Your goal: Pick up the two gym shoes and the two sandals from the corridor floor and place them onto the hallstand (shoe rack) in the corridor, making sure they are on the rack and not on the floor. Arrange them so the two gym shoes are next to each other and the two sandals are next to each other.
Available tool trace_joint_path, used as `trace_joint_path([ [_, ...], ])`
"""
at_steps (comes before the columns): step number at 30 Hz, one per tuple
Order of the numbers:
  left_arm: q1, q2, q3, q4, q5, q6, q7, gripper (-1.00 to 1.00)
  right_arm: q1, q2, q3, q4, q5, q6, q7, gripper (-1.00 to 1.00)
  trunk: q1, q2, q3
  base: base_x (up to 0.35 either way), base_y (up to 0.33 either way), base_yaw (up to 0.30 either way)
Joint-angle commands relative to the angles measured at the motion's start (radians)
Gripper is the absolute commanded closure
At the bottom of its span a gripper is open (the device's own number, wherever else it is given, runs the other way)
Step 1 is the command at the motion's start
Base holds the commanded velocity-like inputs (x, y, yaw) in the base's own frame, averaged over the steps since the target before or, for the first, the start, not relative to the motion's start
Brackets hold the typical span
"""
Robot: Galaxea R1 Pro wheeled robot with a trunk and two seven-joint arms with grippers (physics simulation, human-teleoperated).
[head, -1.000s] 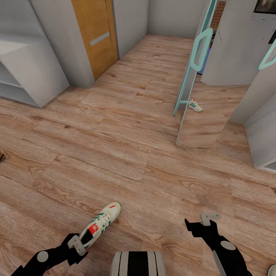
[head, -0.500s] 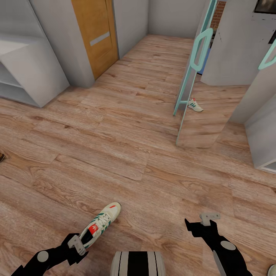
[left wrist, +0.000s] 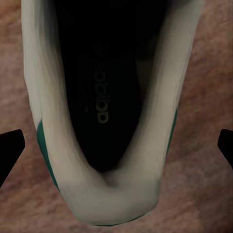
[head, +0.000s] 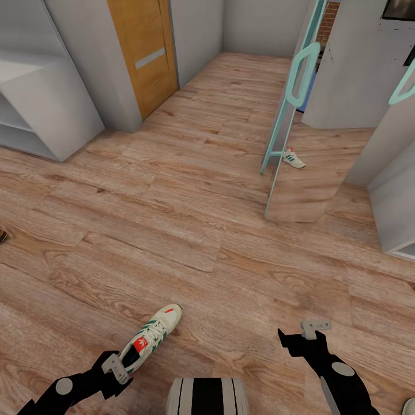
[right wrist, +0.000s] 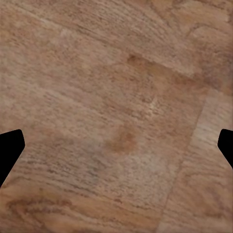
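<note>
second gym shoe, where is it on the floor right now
In the head view the second gym shoe lies close by on the corridor floor, at the bottom right corner, mostly cut off.

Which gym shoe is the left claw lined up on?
The near gym shoe, right at the left claw, whose open fingers straddle its heel. The other gym shoe lies at the bottom right corner of the head view, mostly cut off.
</note>
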Motion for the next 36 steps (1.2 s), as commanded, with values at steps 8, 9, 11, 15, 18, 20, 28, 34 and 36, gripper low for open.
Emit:
trace_joint_path([
  [8, 0.006, 0.001, 0.001, 0.0, -0.005, -0.008, 0.0, 1.0, 0.0, 0.0, -0.002, -0.002, 0.005, 0.005, 0.007, -1.0, 0.0, 0.0, -0.001, 0.0, 0.0, 0.0],
  [9, 0.006, 0.001, 0.001, 0.0, -0.005, -0.008, 0.0, 1.0, 0.0, 0.0, -0.002, -0.002, 0.005, 0.005, 0.007, -1.0, 0.0, 0.0, -0.001, 0.0, 0.0, 0.0],
  [11, 0.006, 0.001, 0.001, 0.0, -0.005, -0.008, 0.0, 1.0, 0.0, 0.0, -0.002, -0.001, 0.005, 0.005, 0.007, -1.0, 0.0, 0.0, -0.001, 0.0, 0.0, 0.0],
  [15, 0.005, 0.001, 0.0, -0.001, -0.005, -0.008, -0.001, 1.0, 0.0, 0.0, -0.002, -0.001, 0.005, 0.005, 0.007, -1.0, 0.0, 0.0, -0.001, 0.0, 0.0, 0.0],
  [18, 0.005, 0.001, 0.0, -0.001, -0.006, -0.008, -0.001, 1.0, 0.0, 0.0, -0.002, -0.001, 0.005, 0.005, 0.007, -1.0, 0.0, 0.0, -0.001, 0.0, 0.0, 0.0],
  [20, 0.005, 0.001, 0.0, -0.001, -0.006, -0.008, -0.001, 1.0, 0.0, 0.0, -0.002, -0.001, 0.005, 0.005, 0.007, -1.0, 0.0, 0.0, -0.001, 0.0, 0.0, 0.0],
  [28, 0.005, 0.002, 0.0, -0.001, -0.004, -0.008, -0.002, 1.0, 0.0, 0.0, -0.002, -0.001, 0.005, 0.005, 0.007, -1.0, 0.0, 0.0, -0.001, 0.0, 0.0, 0.0],
  [34, 0.008, 0.002, 0.006, -0.03, -0.001, 0.0, 0.0, 1.0, 0.0, 0.0, -0.002, -0.003, 0.007, 0.004, 0.007, -1.0, 0.0, 0.0, -0.001, 0.0, 0.0, 0.0],
  [36, 0.009, 0.003, 0.008, -0.03, -0.001, 0.0, 0.0, 1.0, 0.0, -0.001, -0.002, -0.003, 0.008, 0.003, 0.007, -1.0, 0.0, 0.0, -0.001, 0.0, 0.0, 0.0],
])
